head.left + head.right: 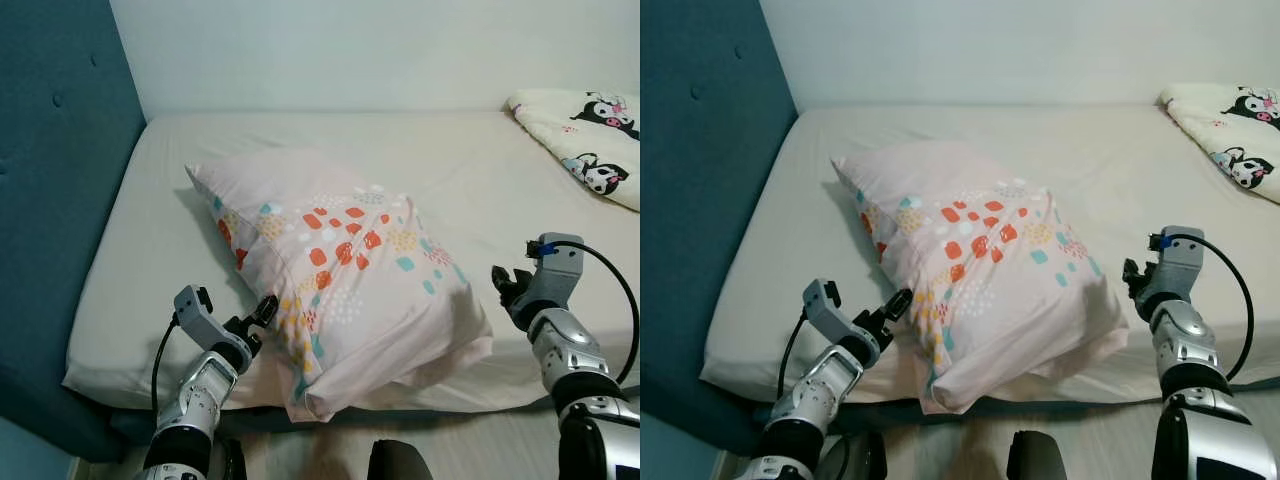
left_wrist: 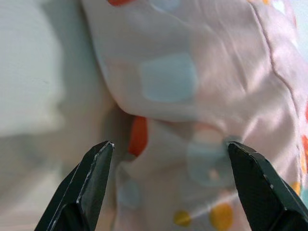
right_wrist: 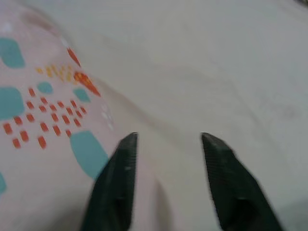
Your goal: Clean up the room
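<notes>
**A:** Where are the robot's two grippers?

**B:** Both are raised over the near edge of the bed. The left gripper [image 1: 262, 318] is at the pillow's near left side, its two black fingers spread apart with the tips just at the fabric. Its wrist camera shows the fingertips [image 2: 98, 156] wide apart with folded pillow cloth close in front of them, nothing pinched between them.

**A:** And the right one?

**B:** The right gripper [image 1: 503, 282] is just beside the pillow's right edge, above the sheet. Its wrist camera, slightly blurred, shows its fingers [image 3: 120, 168] parted, with the pillow's edge on one side and bare sheet beyond. It holds nothing.

**A:** Describe the pillow.

**B:** The pillow [image 1: 345, 280] is pale pink with orange, teal and yellow patches. It lies at an angle on the bed [image 1: 480, 170], one corner pointing toward the far left, its near end at the mattress edge, between the two grippers.

**A:** What surrounds it?

**B:** The bed has a plain cream sheet. A dark teal padded headboard [image 1: 50, 200] runs along its left side, and a pale wall stands behind. At the far right corner lies a cream blanket [image 1: 585, 140] printed with black-and-white cartoon characters, well apart from the pillow.
</notes>
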You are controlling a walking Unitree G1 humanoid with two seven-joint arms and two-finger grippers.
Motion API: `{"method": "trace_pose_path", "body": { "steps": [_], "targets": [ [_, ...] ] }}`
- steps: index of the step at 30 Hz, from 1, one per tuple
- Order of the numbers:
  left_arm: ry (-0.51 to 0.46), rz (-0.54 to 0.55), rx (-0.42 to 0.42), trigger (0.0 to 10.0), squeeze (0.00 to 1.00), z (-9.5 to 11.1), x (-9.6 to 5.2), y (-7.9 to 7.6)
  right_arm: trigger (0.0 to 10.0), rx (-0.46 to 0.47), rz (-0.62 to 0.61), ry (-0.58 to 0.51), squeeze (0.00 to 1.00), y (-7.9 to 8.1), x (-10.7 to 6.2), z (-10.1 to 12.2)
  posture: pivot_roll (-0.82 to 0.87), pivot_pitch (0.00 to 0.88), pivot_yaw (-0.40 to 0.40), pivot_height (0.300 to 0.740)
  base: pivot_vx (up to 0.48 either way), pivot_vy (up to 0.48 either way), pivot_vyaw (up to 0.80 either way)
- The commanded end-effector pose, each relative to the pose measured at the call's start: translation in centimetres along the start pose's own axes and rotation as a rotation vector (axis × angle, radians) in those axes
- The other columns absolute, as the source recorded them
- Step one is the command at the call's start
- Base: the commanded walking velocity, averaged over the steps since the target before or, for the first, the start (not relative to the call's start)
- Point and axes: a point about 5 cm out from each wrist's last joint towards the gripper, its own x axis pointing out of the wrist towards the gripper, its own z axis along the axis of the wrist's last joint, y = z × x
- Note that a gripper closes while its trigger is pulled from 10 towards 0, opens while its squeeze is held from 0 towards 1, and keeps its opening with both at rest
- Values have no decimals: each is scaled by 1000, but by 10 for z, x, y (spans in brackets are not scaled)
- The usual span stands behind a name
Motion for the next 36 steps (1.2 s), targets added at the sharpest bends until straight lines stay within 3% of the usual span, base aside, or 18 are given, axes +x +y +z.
{"method": "trace_pose_path", "body": {
  "steps": [1,3,7,9,10,11,12,13,14,15,16,17,19,22,24,26,27,36],
  "targets": [
    [51,-21,-12,10000,1000,-12,1,-3,10000,20,-31,43,1000,0,-2,-11,73,151,-57,586,0,0,0],
    [94,-71,-18,10000,1000,-20,0,-10,10000,-52,-20,188,1000,9,-6,-38,77,146,-56,586,0,0,0],
    [110,-120,-66,10000,1000,-22,0,-15,10000,-67,89,268,1000,28,-10,-57,77,141,-56,586,0,0,0],
    [119,-159,-85,10000,686,-23,0,-21,10000,-43,192,274,1000,46,-11,-64,79,139,-56,586,0,0,0],
    [119,-159,-85,10000,686,-23,0,-21,10000,-43,192,274,1000,46,-11,-64,79,139,-56,586,0,0,0],
    [126,-184,-93,10000,541,-24,-1,-25,10000,-28,253,273,1000,57,-12,-66,80,132,-57,586,0,0,0],
    [135,-215,-93,10000,216,-25,-1,-30,10000,-16,337,273,1000,73,-13,-70,79,129,-59,586,0,0,0],
    [135,-215,-93,10000,216,-25,-1,-30,10000,-16,337,273,1000,73,-13,-70,79,129,-59,586,0,0,0],
    [141,-236,-81,10000,0,-26,-2,-34,10000,-6,426,278,1000,89,-16,-75,79,129,-59,586,0,0,0],
    [141,-236,-81,10000,0,-26,-2,-34,10000,-6,426,278,1000,89,-16,-75,79,129,-59,586,0,0,0],
    [139,-242,-49,10000,0,-25,-1,-35,10000,-13,581,296,1000,117,-23,-83,76,123,-62,586,0,0,0],
    [139,-242,-49,10000,0,-25,-1,-35,10000,-13,581,296,1000,117,-23,-83,76,123,-62,586,0,0,0],
    [94,-194,6,10000,0,-15,0,-28,10000,-25,730,319,1000,143,-33,-92,72,119,-63,586,0,0,0],
    [69,-168,21,10000,0,-8,1,-23,10000,-26,800,329,1000,154,-39,-96,72,119,-63,586,0,0,0],
    [30,-132,52,10000,0,7,2,-15,10000,-31,961,341,1000,181,-53,-105,74,115,-71,586,0,0,0],
    [22,-125,64,10000,0,11,2,-13,10000,-27,1011,344,1000,188,-58,-107,74,115,-71,586,0,0,0],
    [6,-103,86,10000,0,20,3,-9,10000,-27,1087,342,1000,202,-66,-109,70,120,-74,586,0,0,0],
    [-57,-113,42,10000,0,44,9,-9,10000,-49,1152,353,1000,211,-77,-114,65,128,-75,586,0,0,0]
  ]
}}
